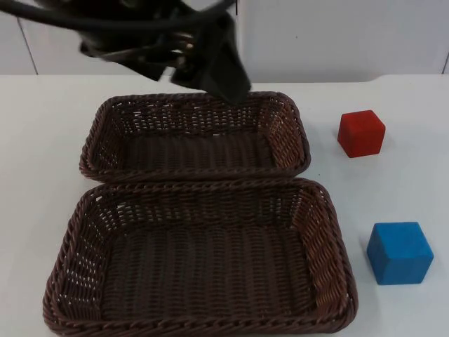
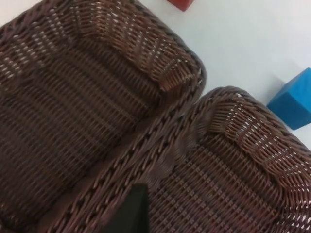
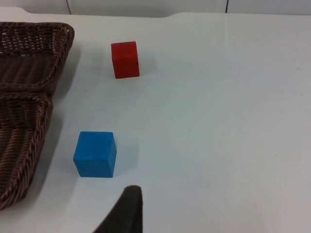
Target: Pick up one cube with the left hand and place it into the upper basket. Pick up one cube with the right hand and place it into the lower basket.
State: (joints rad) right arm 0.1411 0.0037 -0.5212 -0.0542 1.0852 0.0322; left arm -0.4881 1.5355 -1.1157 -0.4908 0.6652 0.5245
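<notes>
the left hand (image 1: 224,81) hangs above the upper basket's (image 1: 91,151) far rim, and i cannot tell how its fingers stand. both baskets hold nothing; the lower basket (image 1: 70,232) touches the upper one. the red cube (image 1: 361,133) and blue cube (image 1: 399,252) sit on the worktop (image 1: 42,112), beside the baskets on the right. the risk, i judge, is the long crossing reach: the arm could snag a rim and drag a basket. the right hand waits back from the cubes, its finger spread unclear.

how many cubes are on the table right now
2. The red cube sits on the white table right of the upper basket. The blue cube sits right of the lower basket. Both baskets hold none.
</notes>
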